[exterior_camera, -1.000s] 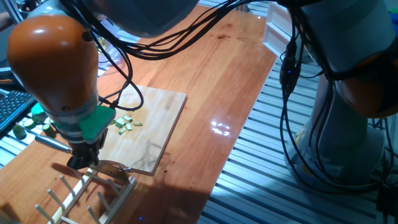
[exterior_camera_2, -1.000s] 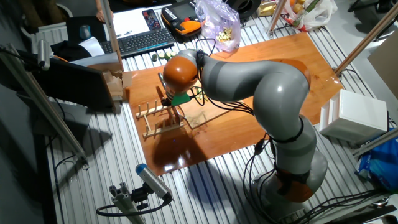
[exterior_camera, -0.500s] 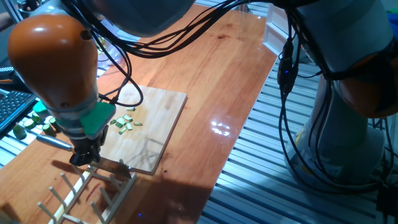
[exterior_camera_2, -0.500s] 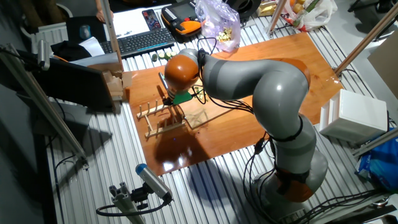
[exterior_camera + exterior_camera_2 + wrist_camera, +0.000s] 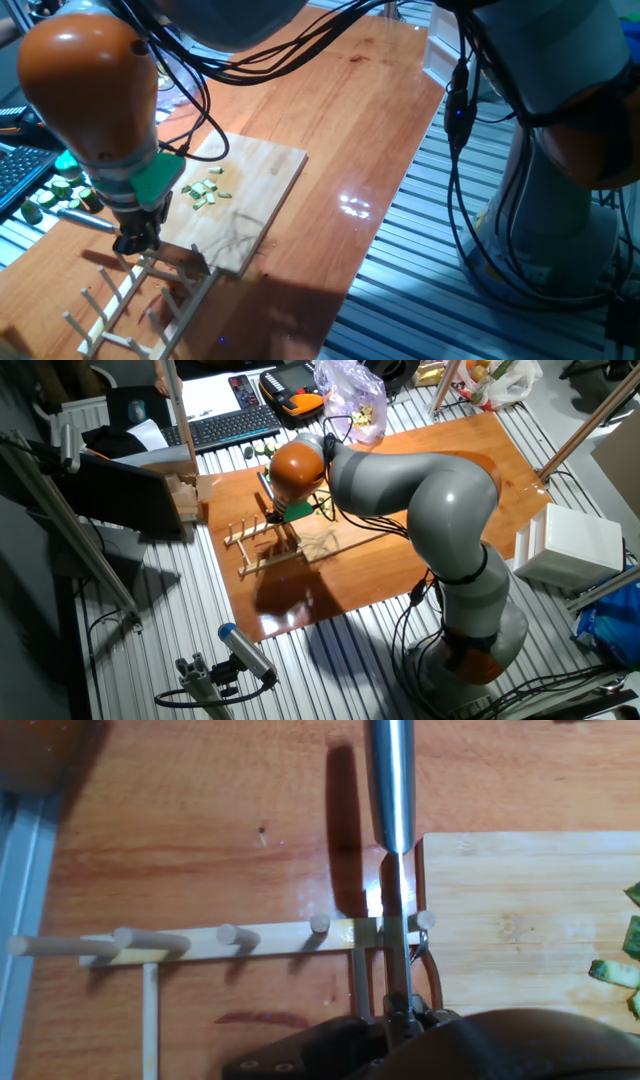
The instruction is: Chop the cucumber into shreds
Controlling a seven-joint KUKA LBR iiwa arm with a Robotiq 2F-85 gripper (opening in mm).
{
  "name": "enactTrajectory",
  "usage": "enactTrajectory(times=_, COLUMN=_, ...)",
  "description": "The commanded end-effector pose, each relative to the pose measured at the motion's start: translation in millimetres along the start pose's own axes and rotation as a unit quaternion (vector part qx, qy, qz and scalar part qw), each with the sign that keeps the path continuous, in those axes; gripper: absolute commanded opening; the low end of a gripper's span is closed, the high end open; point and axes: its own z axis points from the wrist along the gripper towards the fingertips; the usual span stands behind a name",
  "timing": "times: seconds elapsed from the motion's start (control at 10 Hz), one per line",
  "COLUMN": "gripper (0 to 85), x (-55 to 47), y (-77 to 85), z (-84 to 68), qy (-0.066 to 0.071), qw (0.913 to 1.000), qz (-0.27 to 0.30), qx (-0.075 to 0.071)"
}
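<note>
Hand view shows a knife [image 5: 392, 830], seemingly unbranded, above the rack [image 5: 230, 940].

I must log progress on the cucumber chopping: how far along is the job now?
Done, it seems: the shreds lie as small pale green bits on the wooden board. In hand: the end effector holds the knife low over the wooden peg rack, blade between two pegs. Left: probably only releasing the knife there.

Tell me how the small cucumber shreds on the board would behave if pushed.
The shreds look tiny and thin, so probably light, sliding rather than rolling. They lie loose in a cluster on the wooden board, so a push would likely scatter them.
</note>
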Motion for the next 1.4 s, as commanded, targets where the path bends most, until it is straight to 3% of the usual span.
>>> enactTrajectory(times=0.0, gripper=0.0, x=-0.7, y=-4.6, z=0.0, qy=-0.001, qw=1.0, qz=-0.003, qx=0.0)
enactTrajectory(times=1.0, gripper=0.0, x=-7.3, y=-52.1, z=-4.1, qy=-0.001, qw=0.9999, qz=-0.017, qx=0.003)
enactTrajectory(times=1.3, gripper=0.0, x=-7.1, y=-69.0, z=-6.5, qy=-0.002, qw=0.9998, qz=-0.016, qx=0.013)
